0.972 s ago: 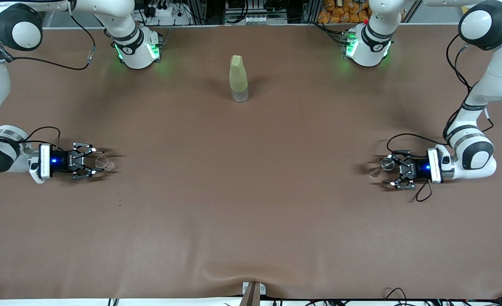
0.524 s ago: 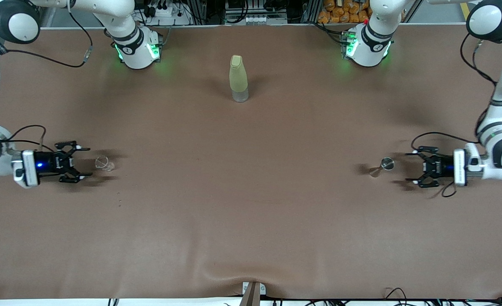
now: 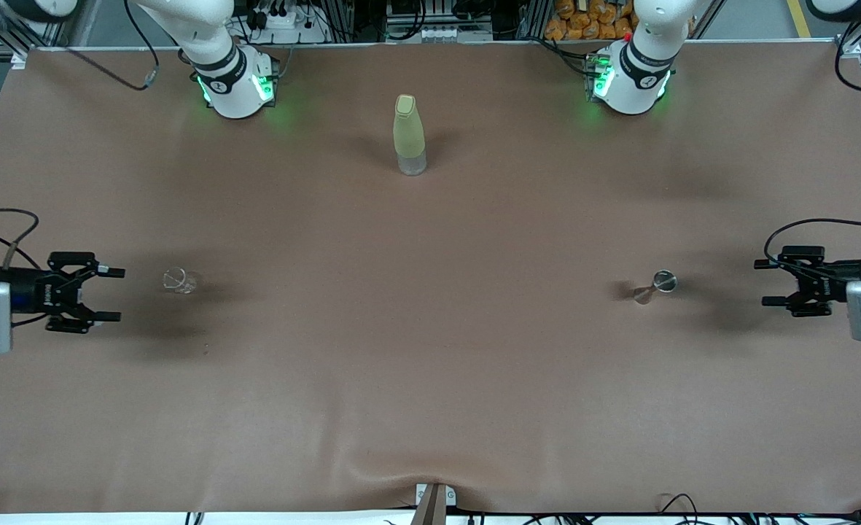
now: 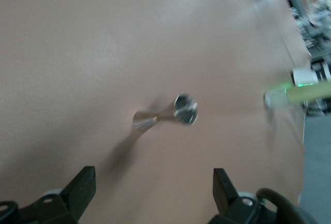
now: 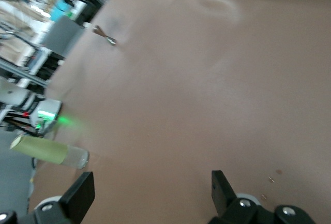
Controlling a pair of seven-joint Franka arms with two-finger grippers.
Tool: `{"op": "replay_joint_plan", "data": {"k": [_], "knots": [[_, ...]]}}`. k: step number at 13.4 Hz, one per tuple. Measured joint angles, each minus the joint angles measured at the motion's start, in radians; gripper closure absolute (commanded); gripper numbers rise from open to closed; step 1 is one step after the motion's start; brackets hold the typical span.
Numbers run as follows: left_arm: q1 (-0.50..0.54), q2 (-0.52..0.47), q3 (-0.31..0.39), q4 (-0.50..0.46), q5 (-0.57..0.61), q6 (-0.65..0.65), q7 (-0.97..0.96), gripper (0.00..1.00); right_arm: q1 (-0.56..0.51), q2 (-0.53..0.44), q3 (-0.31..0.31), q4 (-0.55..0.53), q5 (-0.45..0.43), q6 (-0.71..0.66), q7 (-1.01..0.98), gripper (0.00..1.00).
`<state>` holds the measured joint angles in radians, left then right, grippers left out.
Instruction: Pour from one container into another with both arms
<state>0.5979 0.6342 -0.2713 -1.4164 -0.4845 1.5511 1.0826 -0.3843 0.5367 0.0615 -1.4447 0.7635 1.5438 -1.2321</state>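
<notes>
The tiny clear glass cup (image 3: 178, 281) stands on the brown table toward the right arm's end. My right gripper (image 3: 118, 294) hangs open over the table beside it, a short gap away, holding nothing. The small metal hourglass cup (image 3: 656, 286) stands toward the left arm's end. My left gripper (image 3: 761, 282) is open and apart from it, nothing between its fingers. In the left wrist view the metal cup (image 4: 165, 116) lies ahead of the open left gripper (image 4: 153, 180). The right wrist view shows the open right gripper (image 5: 151, 182) and the distant metal cup (image 5: 106, 35); the glass cup is out of that view.
A tall yellow-green bottle (image 3: 409, 135) stands upright midway between the two arm bases (image 3: 235, 84), farther from the front camera than both cups. It also shows as the bottle (image 4: 300, 93) and the bottle (image 5: 49, 151) in the wrist views.
Both grippers have let go of their cups and drawn back toward the table ends. The right one opened off the glass cup. Both cups stay in place.
</notes>
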Motion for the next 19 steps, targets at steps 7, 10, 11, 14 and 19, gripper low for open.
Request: {"op": "replay_joint_plan", "data": {"k": [7, 10, 11, 14, 19], "knots": [[-0.217, -0.224, -0.005, 0.003, 0.128, -0.001, -0.464, 0.0, 0.138, -0.214, 0.001, -0.01, -0.398, 0.097, 0.556, 0.0], [-0.308, -0.279, -0.005, 0.005, 0.25, 0.0, -0.723, 0.0, 0.205, -0.291, 0.002, -0.016, -0.553, 0.095, 0.791, 0.0], [-0.336, -0.293, -0.005, 0.011, 0.292, 0.0, -0.826, 0.0, 0.222, -0.308, 0.003, -0.017, -0.588, 0.086, 0.863, 0.0], [-0.418, -0.32, -0.005, 0.031, 0.421, -0.002, -1.092, 0.0, 0.28, -0.337, 0.005, -0.02, -0.654, 0.038, 1.067, 0.0], [-0.445, -0.388, 0.001, 0.037, 0.517, -0.071, -1.157, 0.0, 0.322, -0.388, 0.002, 0.017, -0.712, -0.045, 1.177, 0.0]]}}
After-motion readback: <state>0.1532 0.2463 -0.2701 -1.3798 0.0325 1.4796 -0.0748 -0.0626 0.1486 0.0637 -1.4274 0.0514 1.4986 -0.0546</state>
